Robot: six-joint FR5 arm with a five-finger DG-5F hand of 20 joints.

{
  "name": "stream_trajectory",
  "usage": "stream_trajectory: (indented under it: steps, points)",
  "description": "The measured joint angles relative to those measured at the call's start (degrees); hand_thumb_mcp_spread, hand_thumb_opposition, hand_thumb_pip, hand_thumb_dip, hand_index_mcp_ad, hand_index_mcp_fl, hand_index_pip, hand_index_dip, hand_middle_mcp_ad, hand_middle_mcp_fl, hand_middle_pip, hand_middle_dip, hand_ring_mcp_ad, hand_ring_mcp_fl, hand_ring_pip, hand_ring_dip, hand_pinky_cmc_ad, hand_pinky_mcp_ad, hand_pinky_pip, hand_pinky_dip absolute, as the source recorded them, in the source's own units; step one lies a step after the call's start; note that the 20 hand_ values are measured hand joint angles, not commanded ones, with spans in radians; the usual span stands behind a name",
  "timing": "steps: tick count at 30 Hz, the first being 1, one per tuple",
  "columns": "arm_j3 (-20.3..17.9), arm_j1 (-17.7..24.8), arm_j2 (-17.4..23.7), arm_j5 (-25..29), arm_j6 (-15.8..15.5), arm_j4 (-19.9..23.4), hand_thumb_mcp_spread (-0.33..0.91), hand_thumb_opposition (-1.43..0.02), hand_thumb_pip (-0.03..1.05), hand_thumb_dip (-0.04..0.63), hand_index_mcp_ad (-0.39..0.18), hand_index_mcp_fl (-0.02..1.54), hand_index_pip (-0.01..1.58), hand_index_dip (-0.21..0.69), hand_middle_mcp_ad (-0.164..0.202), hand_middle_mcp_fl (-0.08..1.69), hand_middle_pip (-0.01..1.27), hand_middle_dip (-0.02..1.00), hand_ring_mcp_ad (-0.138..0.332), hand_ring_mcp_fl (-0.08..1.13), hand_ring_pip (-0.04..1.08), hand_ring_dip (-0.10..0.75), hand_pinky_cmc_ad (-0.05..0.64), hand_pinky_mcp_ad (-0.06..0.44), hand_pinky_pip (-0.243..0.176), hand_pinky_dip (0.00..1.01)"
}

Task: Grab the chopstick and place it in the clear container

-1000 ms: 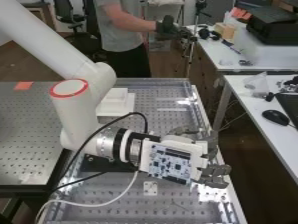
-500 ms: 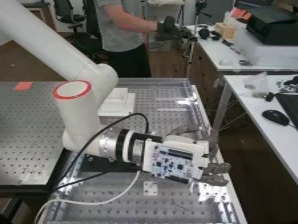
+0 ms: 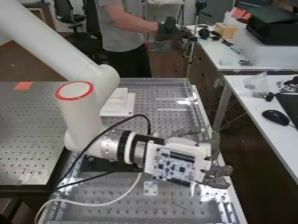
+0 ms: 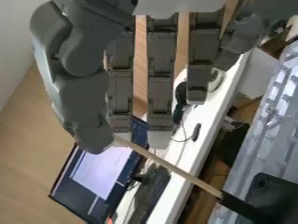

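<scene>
The fingers (image 4: 160, 90) are at the chopstick (image 4: 176, 170) near the worktop's edge (image 3: 234, 200), but it is still in its dark holder, so the grabbing isn't done yet.

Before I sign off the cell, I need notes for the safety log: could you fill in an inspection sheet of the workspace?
Surface: perforated bench top, with shiny reflections along its long side.
Job's things: the chopstick runs at a slant, one end at the hand, the other toward a dark block; whether it is gripped, I cannot tell.
Clutter: stacked white pieces and a small drilled plate.
Hand: near the bench's long edge, a circuit board mounted on it.
Cables: black cable looping by the wrist; white cable across the bench.
Surroundings: desk alongside with a mouse; a lit monitor.
</scene>
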Motion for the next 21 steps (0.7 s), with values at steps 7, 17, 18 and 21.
stream_trajectory:
  steps: [7, 17, 18, 21]
  points:
    - [0.8, 0.1, -0.4, 1.2, -0.2, -1.0, 0.66, -0.97, 0.41, 0.283, -0.223, 0.97, 0.71, 0.220, 0.059, 0.91, 0.37, 0.61, 0.178, 0.53, 0.08, 0.215, 0.382, 0.164, -0.021, 0.17]
    - [1.5, 0.1, -0.9, 1.0, -0.5, -1.0, 0.66, -1.02, 0.40, 0.283, -0.244, 0.98, 0.73, 0.239, 0.061, 0.96, 0.37, 0.61, 0.178, 0.54, 0.09, 0.215, 0.403, 0.166, -0.019, 0.17]
    - [1.6, 0.1, -1.0, 0.8, -0.6, -1.0, 0.66, -1.02, 0.40, 0.283, -0.241, 0.98, 0.73, 0.253, 0.061, 0.97, 0.37, 0.61, 0.178, 0.54, 0.09, 0.220, 0.403, 0.168, -0.012, 0.17]
    - [1.8, 0.1, -1.1, 0.9, -1.0, -1.2, 0.66, -1.02, 0.40, 0.283, -0.248, 0.99, 0.72, 0.250, 0.061, 0.97, 0.37, 0.61, 0.178, 0.54, 0.09, 0.232, 0.401, 0.168, -0.010, 0.17]
